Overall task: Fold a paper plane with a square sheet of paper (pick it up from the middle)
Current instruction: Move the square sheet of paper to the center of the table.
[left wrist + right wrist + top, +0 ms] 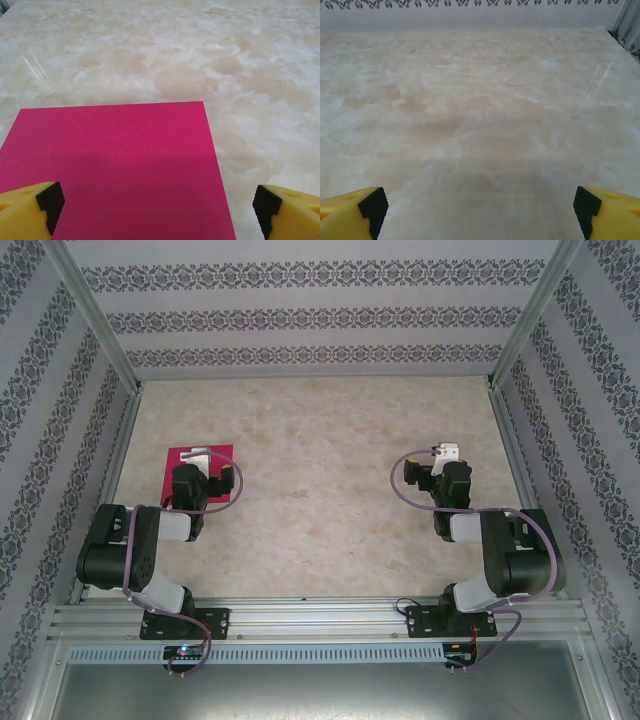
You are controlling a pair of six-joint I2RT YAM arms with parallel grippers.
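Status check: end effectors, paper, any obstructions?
Left end effector open, over flat, unfolded square magenta-pink paper sheet. Right end effector open, over beige marbled tabletop, holding nothing. No obstructions seen around sheet.

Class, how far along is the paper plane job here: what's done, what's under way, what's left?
Done: nothing yet; the pink sheet lies flat and uncreased on the table. Under way: the left gripper hangs open over the sheet; the right gripper is open above bare table. Left: lifting the sheet from its middle and every fold.
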